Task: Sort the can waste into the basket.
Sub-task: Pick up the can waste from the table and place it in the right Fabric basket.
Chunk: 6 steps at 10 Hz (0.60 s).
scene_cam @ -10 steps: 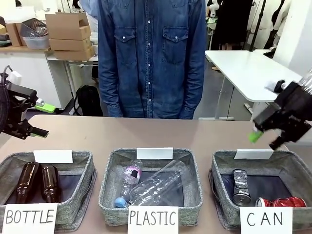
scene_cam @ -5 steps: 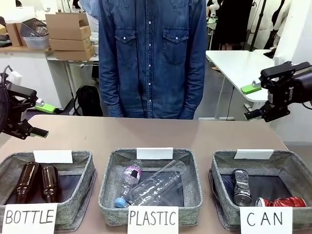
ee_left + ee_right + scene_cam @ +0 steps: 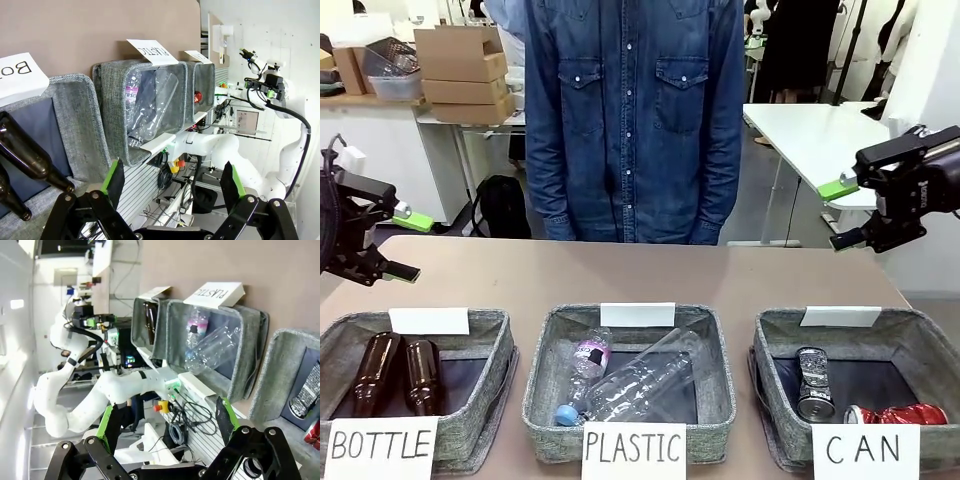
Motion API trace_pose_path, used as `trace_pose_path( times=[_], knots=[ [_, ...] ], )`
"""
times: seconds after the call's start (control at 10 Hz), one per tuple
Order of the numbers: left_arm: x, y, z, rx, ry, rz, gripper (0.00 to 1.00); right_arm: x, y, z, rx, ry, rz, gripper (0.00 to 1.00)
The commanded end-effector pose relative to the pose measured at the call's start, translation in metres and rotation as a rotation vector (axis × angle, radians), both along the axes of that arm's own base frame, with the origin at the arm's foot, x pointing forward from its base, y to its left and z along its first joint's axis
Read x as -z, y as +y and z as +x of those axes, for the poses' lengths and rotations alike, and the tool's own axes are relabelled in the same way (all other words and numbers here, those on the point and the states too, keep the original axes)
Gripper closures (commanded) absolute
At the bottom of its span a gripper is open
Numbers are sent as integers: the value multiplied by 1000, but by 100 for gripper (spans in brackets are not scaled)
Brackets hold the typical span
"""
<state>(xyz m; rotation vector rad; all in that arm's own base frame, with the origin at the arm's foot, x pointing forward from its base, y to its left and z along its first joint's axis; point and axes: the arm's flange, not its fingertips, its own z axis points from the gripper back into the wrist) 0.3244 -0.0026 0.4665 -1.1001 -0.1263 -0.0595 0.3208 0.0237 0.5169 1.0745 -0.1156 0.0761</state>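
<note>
Fingers of both grippers stand spread apart and grip nothing: the right gripper (image 3: pixel 848 213) hangs above the tabletop's far right corner, the left gripper (image 3: pixel 402 243) beside its left edge. The black can (image 3: pixel 813 383), silver-ended, lies in the CAN basket (image 3: pixel 778 345) at the tabletop's near right corner; the red can (image 3: pixel 902 414), apparently dented, lies at the basket's near wall. A second ago the right gripper sat lower, just over the basket; it has since risen. The right wrist view shows the basket's inner corner and a sliver of the red can (image 3: pixel 313 434); the left wrist view shows only a red spot there.
</note>
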Motion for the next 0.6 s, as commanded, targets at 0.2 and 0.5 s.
trace_pose_path(
  times=[0.2, 0.5],
  knots=[
    [-1, 2, -3, 3, 13, 1, 0, -3, -1, 0, -10, -2, -4, 0],
    [-1, 2, -3, 3, 13, 1, 0, -3, -1, 0, -10, -2, -4, 0]
  ],
)
